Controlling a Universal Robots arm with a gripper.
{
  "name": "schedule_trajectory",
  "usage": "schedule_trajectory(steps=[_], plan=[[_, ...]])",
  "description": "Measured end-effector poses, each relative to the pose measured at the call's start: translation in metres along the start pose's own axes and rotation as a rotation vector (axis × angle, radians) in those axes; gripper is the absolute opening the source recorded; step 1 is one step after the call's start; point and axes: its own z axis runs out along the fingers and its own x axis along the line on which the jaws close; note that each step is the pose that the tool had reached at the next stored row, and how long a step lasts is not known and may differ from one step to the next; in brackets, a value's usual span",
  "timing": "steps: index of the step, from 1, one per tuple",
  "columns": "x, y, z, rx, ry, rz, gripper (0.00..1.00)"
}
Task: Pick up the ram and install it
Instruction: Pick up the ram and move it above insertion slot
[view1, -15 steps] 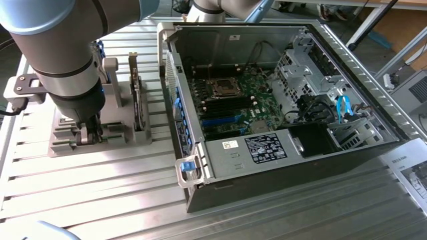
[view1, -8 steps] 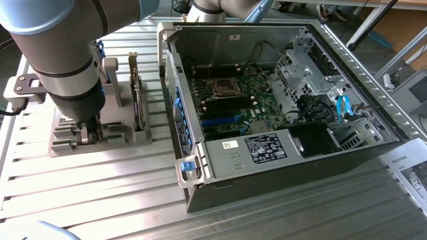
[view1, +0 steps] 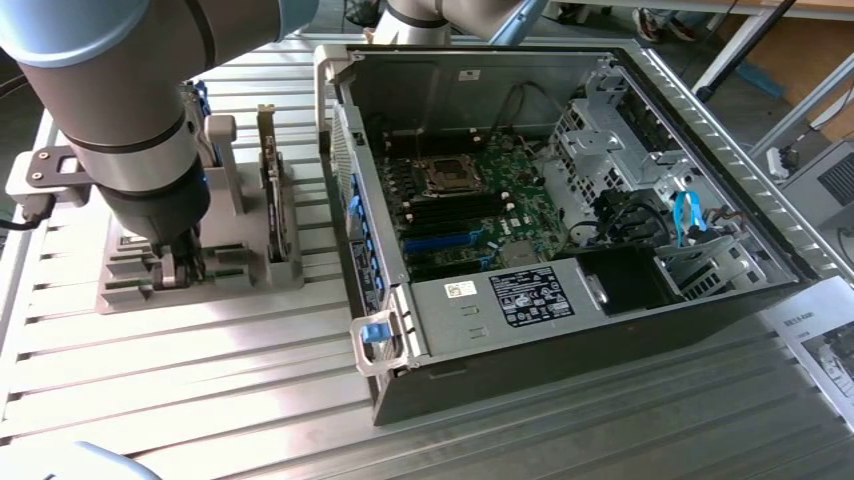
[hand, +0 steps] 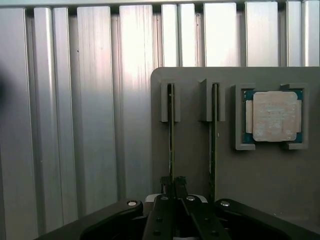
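Pinching the ram (hand: 171, 140) by its upper edge, the gripper (hand: 173, 181) has its fingers close together with only the thin board between them, so it is clenched on the stick rather than spread. The ram stands on edge in a slot of the grey holder (hand: 260, 190), its far end seated between two raised guides. Just beside it, in the next slot, a second stick (hand: 214, 145) stands the same way, parallel to the first and clear of the gripper. Further along the holder a processor (hand: 274, 116) lies flat in a square recess, pale metal top up. The holder sits on the ribbed metal bench (hand: 100, 110).

In the exterior view the arm (view1: 127, 120) reaches straight down onto the holder at the exterior view's left. At the exterior view's right the open case (view1: 534, 390) lies on its side on the bench, close beside the holder, with the motherboard (view1: 467, 210) exposed; whether its memory slots are filled I cannot tell
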Motion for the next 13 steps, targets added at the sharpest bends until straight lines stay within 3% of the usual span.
schedule_trajectory(steps=[13], plan=[[0.0,0.0004,-0.0187,0.0001,-0.0001,0.0,0.12]])
